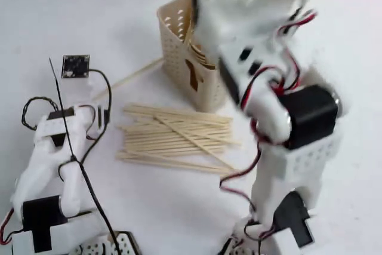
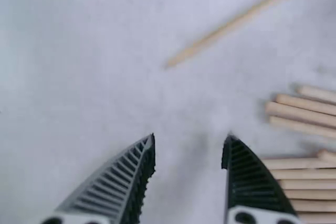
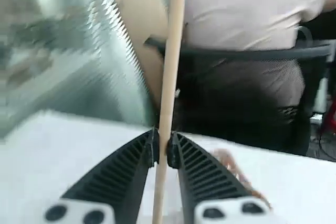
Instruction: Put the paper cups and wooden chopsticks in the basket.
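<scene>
Pinching chopstick (image 3: 172, 51): right fingers (image 3: 131, 166), wrist view | left fingers (image 2: 128, 177) parted above table (image 2: 79, 51)

Left arm (image 1: 51, 159): folded low over the bench (image 1: 179, 207), well apart from the basket (image 1: 176, 46).
Left pincer (image 2: 189, 140): jaws apart, tips pointing down at the bench.
Right arm (image 1: 280, 111): raised high, wrist above the basket.
Right pincer (image 3: 163, 148): clamped on one upright wooden chopstick (image 3: 172, 51).

upright beige basket (image 1: 176, 46), chopstick pile (image 1: 173, 138) beside it, stray chopstick (image 1: 129, 78), gripped chopstick (image 3: 170, 77)
</scene>
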You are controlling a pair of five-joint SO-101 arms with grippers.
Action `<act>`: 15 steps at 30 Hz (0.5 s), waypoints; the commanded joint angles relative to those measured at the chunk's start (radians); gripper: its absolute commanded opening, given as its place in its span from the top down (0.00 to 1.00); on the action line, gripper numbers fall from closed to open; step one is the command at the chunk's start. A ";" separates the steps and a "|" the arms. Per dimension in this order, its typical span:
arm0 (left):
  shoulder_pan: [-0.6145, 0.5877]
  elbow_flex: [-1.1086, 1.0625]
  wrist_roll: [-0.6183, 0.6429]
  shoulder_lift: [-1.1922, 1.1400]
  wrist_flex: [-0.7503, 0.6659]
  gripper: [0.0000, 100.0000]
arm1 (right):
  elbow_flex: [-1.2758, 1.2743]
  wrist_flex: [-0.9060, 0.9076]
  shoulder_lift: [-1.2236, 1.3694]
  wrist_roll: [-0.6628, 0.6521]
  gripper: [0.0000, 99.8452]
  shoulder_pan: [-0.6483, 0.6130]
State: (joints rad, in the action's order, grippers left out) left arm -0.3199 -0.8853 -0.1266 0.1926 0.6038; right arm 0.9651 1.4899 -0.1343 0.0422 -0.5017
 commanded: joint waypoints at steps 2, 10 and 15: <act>0.007 0.038 0.002 0.004 -0.003 0.78 | 0.026 0.229 -0.036 -0.417 0.98 -0.208; 0.005 0.038 0.002 0.004 -0.003 0.78 | -0.450 0.163 0.013 -0.493 0.98 -0.262; 0.005 0.038 0.002 0.004 -0.003 0.78 | -0.787 -0.041 0.108 -0.494 0.98 -0.260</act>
State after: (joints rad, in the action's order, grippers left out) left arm -0.3199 -0.8853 -0.1266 0.1926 0.6038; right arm 0.3345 1.5650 -0.0499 -0.4427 -0.7564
